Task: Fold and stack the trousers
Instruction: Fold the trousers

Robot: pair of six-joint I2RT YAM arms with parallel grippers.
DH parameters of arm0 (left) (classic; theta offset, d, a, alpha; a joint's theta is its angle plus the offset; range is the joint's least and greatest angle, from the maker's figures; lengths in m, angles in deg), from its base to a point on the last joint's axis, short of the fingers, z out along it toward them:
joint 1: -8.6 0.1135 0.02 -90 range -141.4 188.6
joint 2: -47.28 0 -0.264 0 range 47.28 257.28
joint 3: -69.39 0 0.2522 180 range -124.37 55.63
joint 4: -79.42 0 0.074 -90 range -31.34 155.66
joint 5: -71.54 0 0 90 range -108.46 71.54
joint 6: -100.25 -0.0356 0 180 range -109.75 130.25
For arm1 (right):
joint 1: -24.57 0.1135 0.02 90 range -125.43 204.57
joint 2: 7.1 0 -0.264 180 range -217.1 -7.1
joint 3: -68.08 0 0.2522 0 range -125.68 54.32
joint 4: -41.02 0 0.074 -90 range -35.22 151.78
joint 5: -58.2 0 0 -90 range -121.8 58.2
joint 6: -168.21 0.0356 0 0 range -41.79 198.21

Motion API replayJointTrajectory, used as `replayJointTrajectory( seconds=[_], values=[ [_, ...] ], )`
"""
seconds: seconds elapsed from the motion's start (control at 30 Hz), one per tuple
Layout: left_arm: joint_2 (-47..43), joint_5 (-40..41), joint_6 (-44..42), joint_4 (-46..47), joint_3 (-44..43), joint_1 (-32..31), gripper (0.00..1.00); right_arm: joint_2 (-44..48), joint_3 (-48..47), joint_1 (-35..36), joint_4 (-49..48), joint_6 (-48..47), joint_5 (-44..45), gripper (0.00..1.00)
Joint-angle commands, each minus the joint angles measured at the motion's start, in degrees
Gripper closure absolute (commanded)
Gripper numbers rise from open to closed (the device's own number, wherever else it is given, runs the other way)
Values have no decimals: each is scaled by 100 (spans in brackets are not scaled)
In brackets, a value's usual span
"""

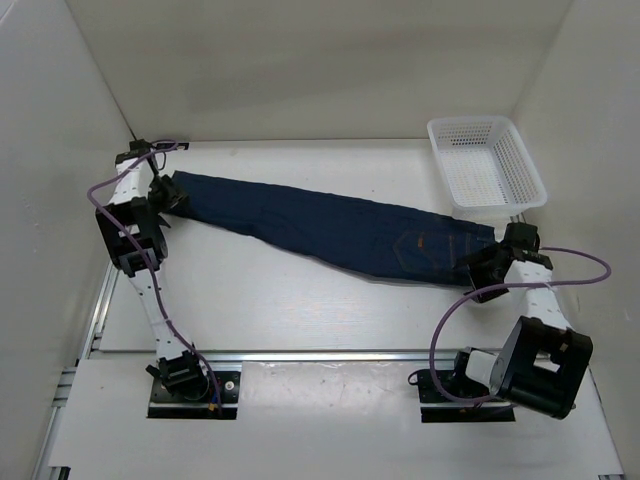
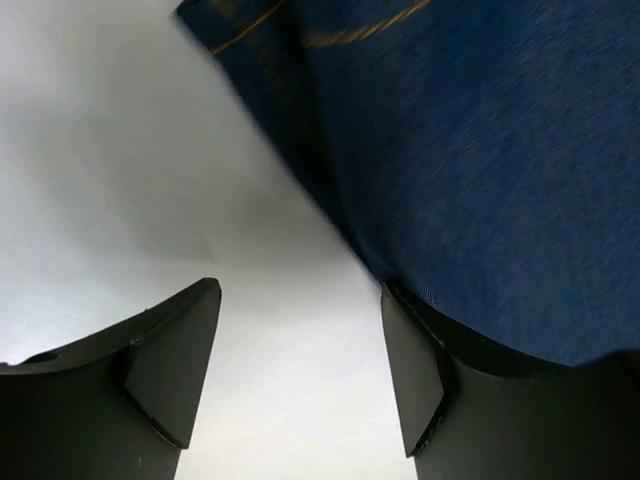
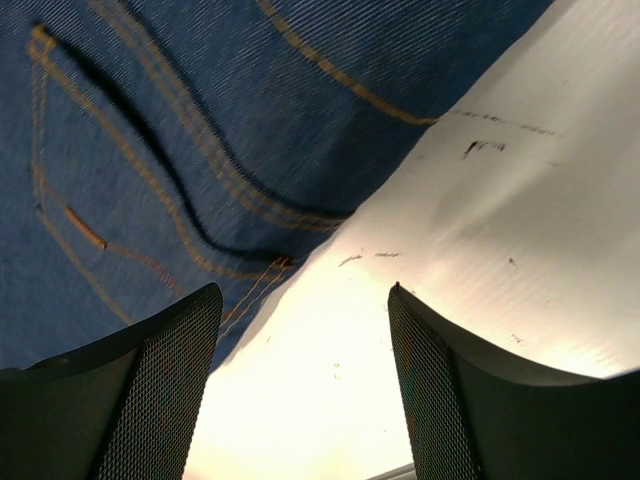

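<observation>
The trousers (image 1: pixel 330 222) are dark blue jeans lying in a long strip across the table, hems at the far left and waistband at the right. My left gripper (image 1: pixel 177 197) is at the hem end. In the left wrist view this gripper (image 2: pixel 300 370) is open over bare table, and the denim (image 2: pixel 480 150) lies along the outside of its right finger (image 2: pixel 415 380). My right gripper (image 1: pixel 474 267) is at the waistband end. It (image 3: pixel 300 385) is open too, with only table between the fingers and the stitched denim (image 3: pixel 200 120) just ahead to the left.
A white mesh basket (image 1: pixel 470 124) stands at the back right, just beyond the right arm. White walls close in the table on the left, back and right. A metal rail (image 1: pixel 320 355) runs along the near edge by the arm bases.
</observation>
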Motion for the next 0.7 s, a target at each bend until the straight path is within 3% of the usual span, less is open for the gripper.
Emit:
replayJointTrajectory(
  seconds=[0.0, 0.1, 0.2, 0.33, 0.37, 0.43, 0.47, 0.5, 0.57, 0.6, 0.63, 0.67],
  values=[
    [154, -32, 101, 6, -409, -115, 24, -175, 43, -120, -160, -141, -166, 28],
    [400, -84, 154, 6, -523, -115, 26, -308, 43, -260, -230, -194, -43, 28],
    [585, -32, 154, 6, -681, -115, 35, -422, 43, -313, -353, -194, 88, 28],
    [761, -110, 207, 6, -936, -168, 70, -606, 43, -313, -660, -89, 264, 30],
    [831, -111, 207, 6, -936, -168, 86, -606, 43, -313, -844, -89, 326, 31],
    [832, -172, 207, 6, -998, -168, 90, -833, -18, -313, -915, -89, 492, 37],
    [832, -172, 207, 6, -998, -168, 90, -922, -18, -313, -916, -28, 589, 42],
    [832, -172, 207, 6, -998, -168, 90, -1010, -18, -313, -916, -27, 694, 61],
    [780, -172, 260, 6, -998, -168, 90, -1134, -80, -313, -916, 87, 748, 78],
    [709, -172, 260, 6, -998, -168, 90, -1134, -80, -313, -847, 87, 809, 93],
    [657, -94, 260, 6, -998, -168, 90, -1047, -80, -313, -846, 87, 871, 99],
    [604, 20, 260, 6, -937, -168, 90, -985, -80, -365, -776, 87, 941, 99]
  ],
)
